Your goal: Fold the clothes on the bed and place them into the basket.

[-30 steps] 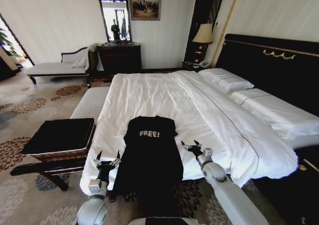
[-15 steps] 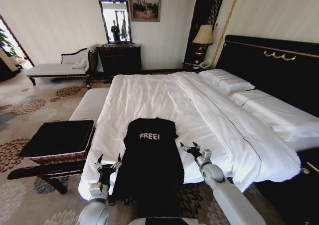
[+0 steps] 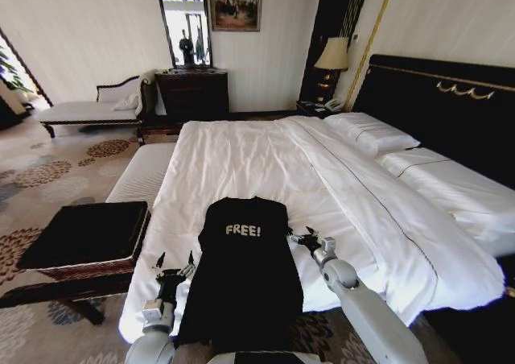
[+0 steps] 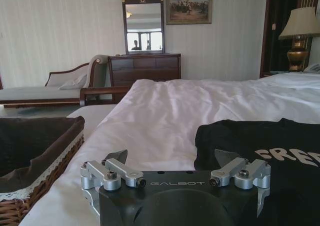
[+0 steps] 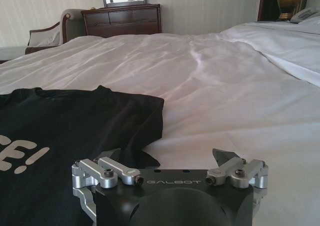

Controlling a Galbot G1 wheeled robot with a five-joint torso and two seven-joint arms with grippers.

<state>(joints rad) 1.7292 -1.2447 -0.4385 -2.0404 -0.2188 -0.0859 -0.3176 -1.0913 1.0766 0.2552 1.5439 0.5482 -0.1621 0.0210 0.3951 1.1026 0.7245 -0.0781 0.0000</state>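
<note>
T-shirt (image 3: 241,275) lies flat on bed (image 3: 265,163): light, limp, likely to slump. Best taken at the sleeve edges. Left gripper (image 3: 172,269) and right gripper (image 3: 304,239) flank it, fingers spread.

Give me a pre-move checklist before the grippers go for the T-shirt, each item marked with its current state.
1. T-shirt lies flat on the bed, lettering up: ok.
2. Left gripper open, beside the shirt's left edge: ok.
3. Right gripper open, by the right sleeve: ok.
4. Both grippers hold nothing: ok.
5. Shirt's lower hem fully on the bed: not ok, it hangs over the foot edge.
6. Basket ready on the robot's left, nothing in it: ok.
</note>
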